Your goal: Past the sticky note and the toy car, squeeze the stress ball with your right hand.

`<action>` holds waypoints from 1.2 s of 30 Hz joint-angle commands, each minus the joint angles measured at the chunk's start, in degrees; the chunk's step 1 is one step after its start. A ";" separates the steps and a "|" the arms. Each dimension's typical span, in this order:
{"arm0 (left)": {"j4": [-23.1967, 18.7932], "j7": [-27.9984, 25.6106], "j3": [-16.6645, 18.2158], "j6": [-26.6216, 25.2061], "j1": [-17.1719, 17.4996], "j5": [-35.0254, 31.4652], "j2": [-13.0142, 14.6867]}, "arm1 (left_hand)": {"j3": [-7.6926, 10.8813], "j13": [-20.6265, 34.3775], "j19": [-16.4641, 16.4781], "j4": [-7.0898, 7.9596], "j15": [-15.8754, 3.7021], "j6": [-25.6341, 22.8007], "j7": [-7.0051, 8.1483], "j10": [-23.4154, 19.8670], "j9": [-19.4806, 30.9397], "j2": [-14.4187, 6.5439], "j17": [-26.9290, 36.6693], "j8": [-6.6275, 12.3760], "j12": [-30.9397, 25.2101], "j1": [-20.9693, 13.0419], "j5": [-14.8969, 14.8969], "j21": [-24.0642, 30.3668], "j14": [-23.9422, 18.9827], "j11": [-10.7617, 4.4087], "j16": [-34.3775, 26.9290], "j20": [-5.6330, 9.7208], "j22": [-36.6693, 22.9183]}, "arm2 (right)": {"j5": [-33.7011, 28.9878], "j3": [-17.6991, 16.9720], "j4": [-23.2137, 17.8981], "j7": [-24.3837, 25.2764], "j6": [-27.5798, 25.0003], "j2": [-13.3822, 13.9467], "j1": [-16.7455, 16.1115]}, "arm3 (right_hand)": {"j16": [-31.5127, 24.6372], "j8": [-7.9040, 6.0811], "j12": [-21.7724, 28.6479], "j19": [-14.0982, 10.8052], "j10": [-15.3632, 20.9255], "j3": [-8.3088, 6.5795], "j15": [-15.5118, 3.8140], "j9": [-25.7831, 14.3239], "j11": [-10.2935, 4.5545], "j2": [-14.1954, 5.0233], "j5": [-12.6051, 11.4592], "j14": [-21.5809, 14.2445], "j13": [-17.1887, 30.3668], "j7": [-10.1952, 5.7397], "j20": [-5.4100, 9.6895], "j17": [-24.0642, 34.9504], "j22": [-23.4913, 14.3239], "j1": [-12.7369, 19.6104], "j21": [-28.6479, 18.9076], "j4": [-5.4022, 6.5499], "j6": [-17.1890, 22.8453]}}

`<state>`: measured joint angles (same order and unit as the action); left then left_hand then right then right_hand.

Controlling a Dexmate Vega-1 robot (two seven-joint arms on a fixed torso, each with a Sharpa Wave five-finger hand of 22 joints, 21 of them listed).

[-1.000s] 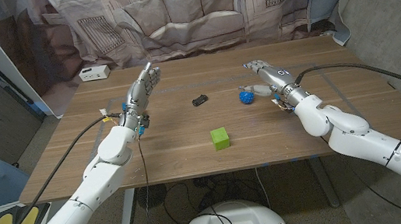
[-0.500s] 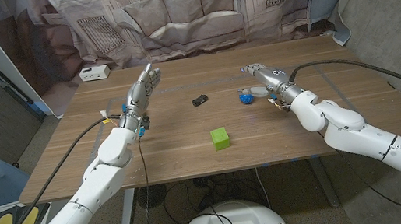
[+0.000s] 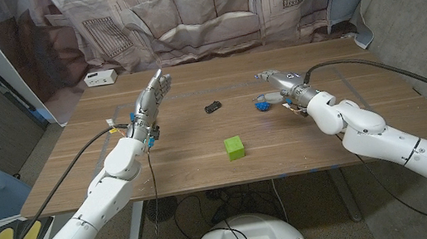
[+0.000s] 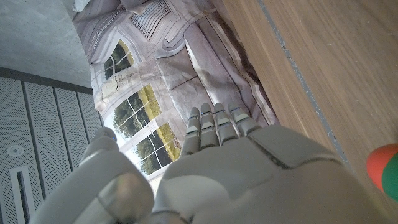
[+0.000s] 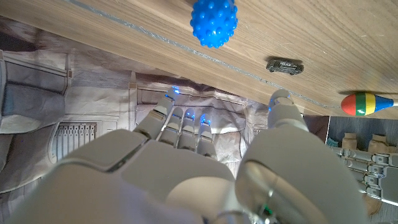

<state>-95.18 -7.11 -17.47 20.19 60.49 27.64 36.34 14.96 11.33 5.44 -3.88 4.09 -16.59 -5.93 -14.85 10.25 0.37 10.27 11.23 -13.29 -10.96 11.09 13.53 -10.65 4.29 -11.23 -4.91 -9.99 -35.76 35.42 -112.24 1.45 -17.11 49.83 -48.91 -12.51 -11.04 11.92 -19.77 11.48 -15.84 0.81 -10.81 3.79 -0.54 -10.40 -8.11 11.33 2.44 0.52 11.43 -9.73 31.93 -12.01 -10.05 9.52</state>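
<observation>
Blue and knobbly, the stress ball (image 3: 262, 104) sits on the wooden table (image 3: 201, 150) just beside our right hand (image 3: 279, 83), which hovers over it with fingers extended and apart, gripping nothing. From the right wrist view the ball (image 5: 214, 22) lies beyond our fingertips (image 5: 177, 118), with the toy car (image 5: 284, 65) farther along the table. The car (image 3: 213, 107) sits near the table's middle, between our two hands. A green cube, the sticky note (image 3: 235, 147), rests nearer the front edge. Our left hand (image 3: 150, 101) is raised, fingers straight and close together, empty.
</observation>
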 commanded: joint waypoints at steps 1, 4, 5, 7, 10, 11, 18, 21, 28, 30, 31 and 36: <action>-1.38 -0.32 0.09 -0.72 0.43 -0.37 0.42 | -0.03 0.12 0.57 -0.40 0.08 -0.36 -0.06 -0.66 0.15 -0.07 0.07 0.04 -0.01 -0.29 -0.09 -0.30 -0.58 0.14 0.13 -0.02 -0.17 | 1.27 0.65 -0.79 -5.89 -1.52 0.43 2.11 | -0.30 -0.34 0.21 -1.06 0.25 -0.54 0.10 -0.13 0.01 0.13 -0.39 -0.55 0.11 0.28 -0.02 -0.02 -0.16 1.50 -0.34 -0.18 0.23; -1.59 -0.27 -0.01 -0.91 0.41 -0.39 0.44 | -0.03 0.12 0.59 -0.41 0.06 -0.48 -0.07 -0.71 0.15 -0.09 0.07 0.07 -0.01 -0.30 -0.09 -0.34 -0.59 0.14 0.14 0.01 -0.17 | 1.76 0.77 -0.62 -6.80 -1.57 0.40 2.64 | -0.29 -0.26 0.10 -1.54 0.12 -0.79 0.33 -0.14 -0.11 0.17 -0.47 -0.73 0.10 0.51 -0.11 -0.04 -0.15 2.22 -0.42 -0.27 -0.08; -1.68 -0.30 -0.04 -0.99 0.43 -0.42 0.45 | -0.03 0.12 0.59 -0.42 0.10 -0.48 -0.05 -0.72 0.15 -0.10 0.07 0.06 -0.01 -0.30 -0.09 -0.35 -0.61 0.18 0.13 0.01 -0.17 | 1.88 0.87 -0.57 -7.27 -1.68 0.38 2.89 | -0.31 -0.26 0.07 -1.76 0.08 -0.87 0.35 -0.15 -0.14 0.21 -0.49 -0.87 0.10 0.54 -0.16 -0.05 -0.14 2.49 -0.46 -0.30 -0.12; -1.85 -0.40 -0.05 -1.07 0.51 -0.42 0.42 | -0.03 0.12 0.63 -0.43 0.15 -0.39 -0.06 -0.75 0.15 -0.12 0.07 0.01 0.00 -0.30 -0.09 -0.38 -0.59 0.09 0.15 0.01 -0.17 | 1.68 1.17 -0.47 -7.79 -2.02 0.33 3.28 | -0.40 -0.26 0.03 -2.07 0.08 -1.03 0.47 -0.16 -0.14 0.27 -0.53 -1.24 0.09 0.63 -0.24 -0.06 -0.13 2.96 -0.50 -0.34 -0.20; -2.02 -0.50 -0.07 -1.06 0.65 -0.47 0.37 | -0.03 0.12 0.63 -0.45 0.11 -0.42 -0.01 -0.72 0.15 -0.15 0.07 0.00 0.04 -0.31 -0.09 -0.45 -0.60 0.18 0.16 -0.05 -0.17 | 0.74 1.92 -0.38 -8.69 -2.78 0.21 3.99 | -0.39 -0.25 0.00 -2.13 0.05 -1.14 0.42 -0.17 -0.07 0.31 -0.56 -1.30 0.09 0.66 -0.28 -0.07 -0.13 3.31 -0.47 -0.38 -0.28; -2.08 -0.52 -0.06 -1.05 0.70 -0.48 0.37 | -0.03 0.13 0.64 -0.45 0.11 -0.47 -0.04 -0.72 0.15 -0.16 0.07 0.02 0.04 -0.31 -0.09 -0.46 -0.64 0.16 0.15 -0.05 -0.17 | 0.54 2.18 -0.30 -9.14 -2.74 0.27 4.30 | -0.37 -0.24 -0.01 -2.06 0.05 -1.17 0.40 -0.17 -0.03 0.34 -0.57 -1.29 0.09 0.64 -0.24 -0.07 -0.12 3.43 -0.42 -0.39 -0.32; -2.37 -0.86 0.06 -1.20 0.94 -0.56 0.36 | -0.04 0.13 0.68 -0.49 0.09 -0.55 -0.05 -0.71 0.16 -0.20 0.07 0.01 0.10 -0.31 -0.10 -0.56 -0.63 0.21 0.18 -0.02 -0.18 | 0.26 3.46 0.72 -12.12 -3.51 -0.46 6.47 | -0.34 -0.46 0.10 -2.69 0.67 -1.64 0.89 -0.23 0.19 1.06 -0.71 -1.91 0.09 2.12 -0.35 -0.15 -0.09 5.37 -0.32 -0.50 -0.07; -2.36 -0.85 0.06 -1.17 0.97 -0.52 0.32 | -0.04 0.13 0.70 -0.50 0.10 -0.63 0.00 -0.77 0.16 -0.22 0.07 0.02 0.10 -0.31 -0.10 -0.61 -0.65 0.10 0.18 -0.03 -0.18 | -0.44 4.25 1.16 -13.41 -4.00 -0.72 7.48 | -0.30 -0.46 0.09 -2.71 0.71 -1.73 0.83 -0.23 0.32 1.16 -0.74 -1.90 0.09 2.13 -0.36 -0.15 -0.09 5.70 -0.27 -0.50 -0.10; -2.34 -1.01 0.04 -1.22 1.11 -0.49 0.17 | -0.05 0.13 0.73 -0.53 0.11 -0.70 -0.01 -0.71 0.16 -0.25 0.07 0.02 0.16 -0.31 -0.11 -0.68 -0.65 0.11 0.20 -0.04 -0.18 | -0.91 5.28 2.37 -15.07 -4.03 -1.23 9.15 | -0.10 -0.53 -0.08 -2.54 0.47 -1.94 0.63 -0.26 0.07 1.50 -0.78 -1.74 0.10 1.41 -0.38 -0.17 -0.09 6.62 -0.04 -0.45 0.00; -2.34 -1.06 0.08 -1.21 1.18 -0.51 0.20 | -0.05 0.13 0.74 -0.54 0.11 -0.71 -0.03 -0.70 0.16 -0.26 0.07 0.01 0.17 -0.31 -0.11 -0.71 -0.66 0.11 0.21 -0.04 -0.18 | -0.94 5.53 2.71 -15.60 -4.04 -1.38 9.61 | -0.08 -0.54 -0.10 -2.57 0.44 -1.96 0.62 -0.27 0.08 1.54 -0.78 -1.73 0.10 1.36 -0.37 -0.18 -0.09 6.72 -0.04 -0.44 0.02; -2.36 -1.10 0.11 -1.20 1.22 -0.54 0.21 | -0.05 0.13 0.74 -0.55 0.11 -0.72 -0.04 -0.72 0.16 -0.27 0.07 0.01 0.17 -0.31 -0.11 -0.73 -0.67 0.10 0.20 -0.05 -0.18 | -0.93 5.68 2.91 -15.98 -4.09 -1.50 9.88 | -0.07 -0.57 -0.09 -2.60 0.47 -2.00 0.58 -0.27 0.00 1.58 -0.80 -1.74 0.10 1.34 -0.38 -0.18 -0.09 6.89 -0.02 -0.43 0.07; -2.34 -1.24 0.31 -0.96 1.41 -0.51 0.18 | -0.05 0.13 0.77 -0.57 0.07 -0.77 -0.09 -0.80 0.16 -0.30 0.08 0.00 0.18 -0.31 -0.12 -0.80 -0.66 0.05 0.22 -0.05 -0.19 | -1.45 6.69 3.92 -17.65 -4.19 -1.95 11.29 | -0.17 -0.66 -0.02 -3.27 0.78 -2.31 0.34 -0.31 -0.24 1.66 -0.88 -2.24 0.11 1.27 -0.24 -0.18 -0.09 7.85 -0.14 -0.40 0.25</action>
<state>-97.44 -8.06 -17.42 19.04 61.58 27.15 36.62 14.72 11.32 5.89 -4.12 4.09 -16.79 -6.14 -15.16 10.25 0.37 10.26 11.24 -13.29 -10.95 11.09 13.09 -10.64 4.60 -11.01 -4.95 -9.99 -36.31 40.26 -110.15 -12.85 -20.86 48.74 -40.40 -12.51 -11.27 11.91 -22.15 12.00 -17.49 1.33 -10.80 3.89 1.11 -11.03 -9.83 11.32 3.78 0.39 11.18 -9.73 38.86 -12.19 -10.44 9.43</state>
